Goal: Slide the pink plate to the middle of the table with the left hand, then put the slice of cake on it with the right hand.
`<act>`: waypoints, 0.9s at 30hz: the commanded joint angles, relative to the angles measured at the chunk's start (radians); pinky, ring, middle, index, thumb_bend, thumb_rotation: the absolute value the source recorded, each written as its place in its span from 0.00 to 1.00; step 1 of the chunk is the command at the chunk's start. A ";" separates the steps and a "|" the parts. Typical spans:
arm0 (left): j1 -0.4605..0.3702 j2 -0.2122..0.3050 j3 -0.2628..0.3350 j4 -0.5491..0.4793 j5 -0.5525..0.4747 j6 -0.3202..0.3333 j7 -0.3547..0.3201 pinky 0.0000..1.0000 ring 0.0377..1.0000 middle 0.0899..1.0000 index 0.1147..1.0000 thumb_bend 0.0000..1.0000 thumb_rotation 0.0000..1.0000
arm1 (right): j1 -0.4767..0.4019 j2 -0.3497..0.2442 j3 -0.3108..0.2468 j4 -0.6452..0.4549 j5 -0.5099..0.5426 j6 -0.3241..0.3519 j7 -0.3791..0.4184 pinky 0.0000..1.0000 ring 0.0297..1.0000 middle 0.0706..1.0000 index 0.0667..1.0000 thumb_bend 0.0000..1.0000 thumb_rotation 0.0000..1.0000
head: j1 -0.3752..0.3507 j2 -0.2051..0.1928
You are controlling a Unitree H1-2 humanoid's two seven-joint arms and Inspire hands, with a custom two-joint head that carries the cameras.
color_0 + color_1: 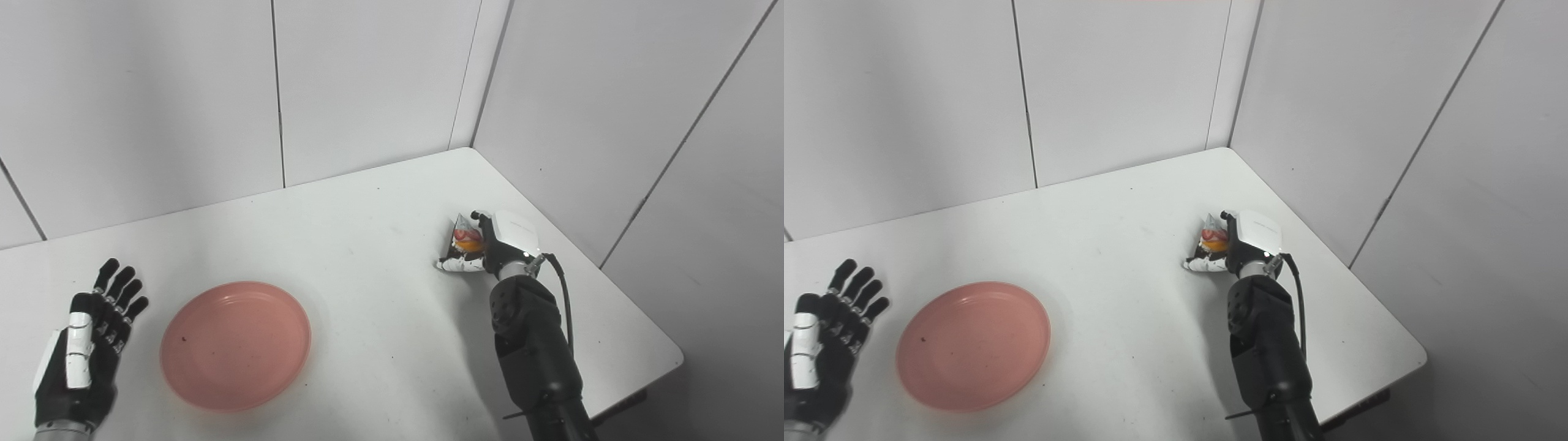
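Left eye view first: the pink plate (236, 345) sits on the near left part of the white table (367, 245), and the left hand (86, 349) lies flat just left of it, fingers spread, holding nothing, not touching the rim. Over on the right, the right hand (499, 242) is still closing around the slice of cake (465, 242), which looks like it's resting on the table, though I can't really tell. Right eye view shows the same deal: plate (972, 345) near left and apart from the cake (1213, 242), right hand (1249, 242) still closing on it. There's faint grey print on the back of that hand, too small to read.
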 commanded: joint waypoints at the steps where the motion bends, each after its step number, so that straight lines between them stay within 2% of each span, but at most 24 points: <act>1: 0.039 0.002 -0.001 0.017 0.000 -0.007 -0.005 0.94 0.97 0.97 0.95 0.67 0.98 | -0.028 -0.028 -0.006 -0.009 -0.005 -0.004 -0.010 0.57 0.70 0.76 0.81 0.85 0.35 | 0.001 0.001; 2: 0.039 0.002 0.000 0.019 -0.001 -0.007 -0.004 0.94 0.97 0.97 0.95 0.67 0.98 | -0.028 -0.028 -0.007 -0.003 0.007 -0.004 -0.022 0.55 0.67 0.74 0.81 0.85 0.34 | 0.003 0.001; 3: 0.038 0.001 0.001 0.020 -0.002 -0.008 -0.005 0.94 0.97 0.97 0.95 0.68 0.97 | -0.029 -0.027 -0.008 0.002 0.015 -0.004 -0.032 0.42 0.52 0.61 0.79 0.83 0.28 | 0.003 0.001; 4: 0.038 0.002 0.000 0.019 -0.001 -0.006 -0.005 0.94 0.97 0.97 0.95 0.68 0.97 | -0.028 -0.030 -0.007 0.012 0.042 -0.004 -0.064 0.29 0.35 0.44 0.77 0.79 0.18 | 0.006 0.003; 7: 0.039 0.002 -0.001 0.012 -0.003 0.004 -0.005 0.94 0.97 0.97 0.95 0.69 0.97 | -0.019 -0.035 0.005 0.018 0.099 -0.008 -0.158 0.19 0.23 0.31 0.73 0.76 0.09 | 0.007 0.004; 8: 0.040 0.000 -0.001 0.010 -0.004 0.005 -0.005 0.94 0.97 0.97 0.95 0.69 0.96 | -0.014 -0.031 0.006 0.012 0.115 -0.013 -0.207 0.21 0.26 0.39 0.63 0.62 0.03 | 0.008 0.004; 9: 0.040 -0.001 -0.001 0.009 -0.004 0.005 -0.004 0.94 0.97 0.97 0.95 0.69 0.96 | -0.010 -0.029 0.010 0.009 0.130 -0.015 -0.244 0.23 0.28 0.42 0.51 0.56 0.01 | 0.008 0.004; 11: 0.041 -0.003 -0.002 0.007 -0.002 0.002 -0.002 0.94 0.97 0.97 0.95 0.69 0.96 | -0.004 -0.022 0.012 0.005 0.172 -0.037 -0.335 0.23 0.28 0.39 0.48 0.54 0.00 | 0.014 0.006; 12: 0.041 -0.003 -0.003 0.007 0.001 -0.001 -0.002 0.94 0.97 0.96 0.95 0.68 0.97 | -0.002 -0.021 0.019 0.000 0.187 -0.041 -0.370 0.21 0.26 0.41 0.46 0.53 0.00 | 0.016 0.006; 17: 0.044 -0.007 -0.008 -0.007 -0.001 0.010 -0.004 0.95 0.97 0.97 0.95 0.68 0.97 | 0.005 -0.027 0.053 -0.046 0.249 -0.049 -0.469 0.20 0.25 0.43 0.45 0.53 0.00 | 0.032 0.008; 20: 0.046 -0.014 -0.011 -0.011 0.005 0.005 0.002 0.94 0.96 0.96 0.94 0.68 0.96 | 0.009 -0.034 0.067 -0.075 0.278 -0.046 -0.490 0.22 0.28 0.37 0.48 0.52 0.00 | 0.052 0.009; 21: 0.048 -0.016 -0.015 -0.016 0.011 0.004 0.004 0.94 0.96 0.96 0.94 0.68 0.96 | 0.011 -0.036 0.066 -0.084 0.299 -0.053 -0.496 0.20 0.25 0.40 0.46 0.52 0.00 | 0.085 0.011; 22: 0.051 -0.018 -0.019 -0.024 0.021 0.008 0.009 0.93 0.96 0.96 0.94 0.68 0.97 | 0.013 -0.039 0.070 -0.100 0.313 -0.059 -0.500 0.20 0.26 0.40 0.46 0.53 0.00 | 0.085 0.011; 23: 0.055 -0.024 -0.024 -0.035 0.030 0.014 0.017 0.92 0.95 0.95 0.93 0.69 0.97 | 0.018 -0.045 0.073 -0.114 0.324 -0.066 -0.502 0.23 0.30 0.39 0.47 0.52 0.00 | 0.133 0.013; 27: 0.078 -0.037 -0.052 -0.095 0.082 0.037 0.045 0.94 0.96 0.96 0.94 0.68 0.99 | 0.037 -0.060 0.097 -0.227 0.370 -0.058 -0.452 0.28 0.37 0.41 0.47 0.53 0.00 | 0.221 0.014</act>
